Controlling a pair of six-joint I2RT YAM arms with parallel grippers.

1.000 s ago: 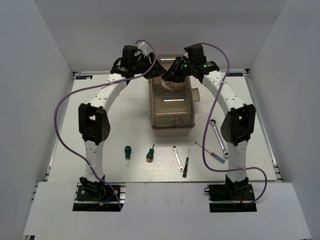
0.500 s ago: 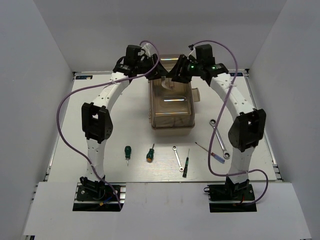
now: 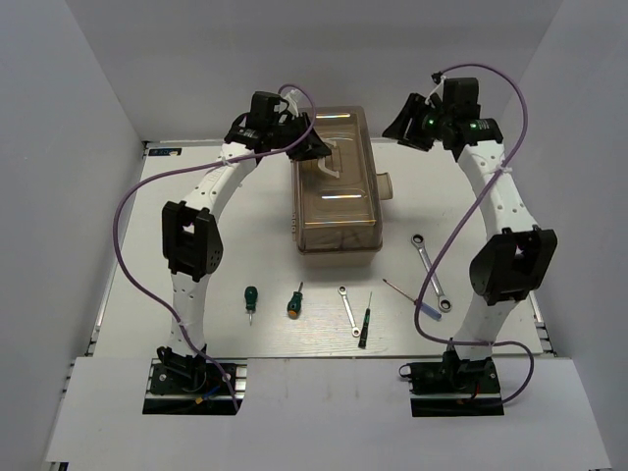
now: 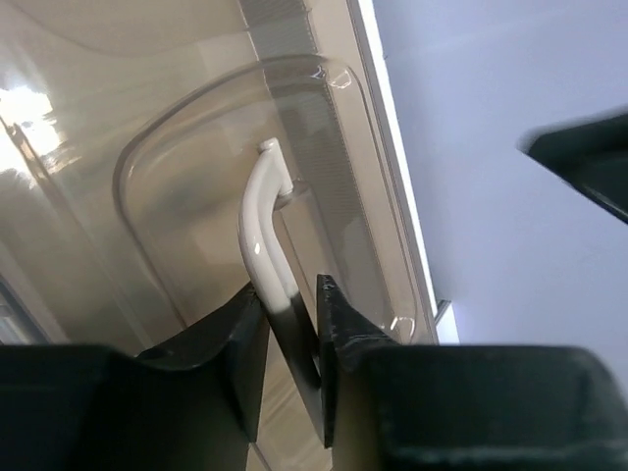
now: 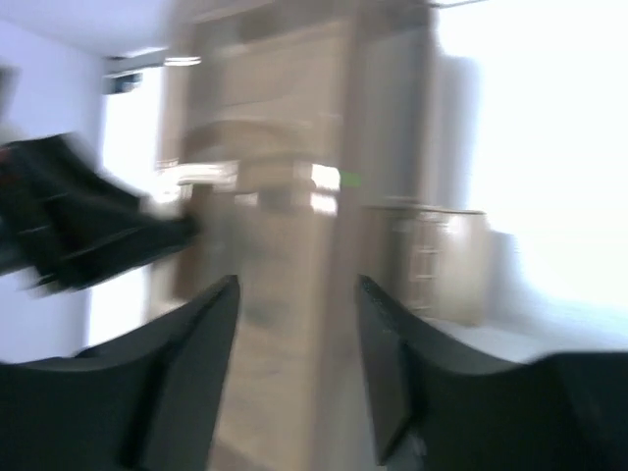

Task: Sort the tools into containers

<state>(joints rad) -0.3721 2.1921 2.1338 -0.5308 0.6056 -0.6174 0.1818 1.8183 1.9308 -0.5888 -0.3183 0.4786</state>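
Note:
The toolbox, a beige tub under a translucent brown lid, stands closed at the table's middle back. My left gripper sits over the lid's far end, shut on the white handle, which runs between its fingertips. My right gripper hangs open and empty off the box's far right corner; its own view is blurred, with the box ahead. On the table lie two green-handled screwdrivers, a small wrench, a black precision screwdriver, a larger wrench and a red-and-blue screwdriver.
A beige latch tab sticks out of the box's right side. White walls close in the table at the back and both sides. Purple cables loop off both arms, the right one hanging over the larger wrench.
My right gripper has pulled away from above the lid, up and to the right, opening wider. My left gripper has closed onto the white handle.

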